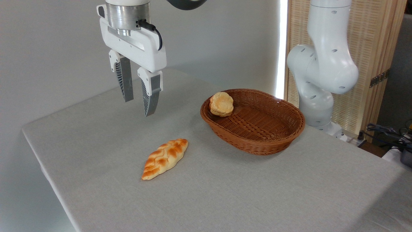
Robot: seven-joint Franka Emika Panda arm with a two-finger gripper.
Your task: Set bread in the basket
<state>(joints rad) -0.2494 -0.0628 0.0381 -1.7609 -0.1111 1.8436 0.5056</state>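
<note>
Grey tabletop (96,145): bread (165,158) lies below-right of gripper (139,105), jaws parted, empty. Loaf should be pinched across its middle; basket (254,141) further right.

Lab: robot arm (322,64), cloth-covered table (225,193)

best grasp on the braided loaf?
Judging by its pose, take the braided loaf across its thick middle from straight above, jaws spanning the short width. It lies flat and diagonal on the table, ends tapering; the hand is open.

Bun (221,103) prob. against basket (257,141) rim
</note>
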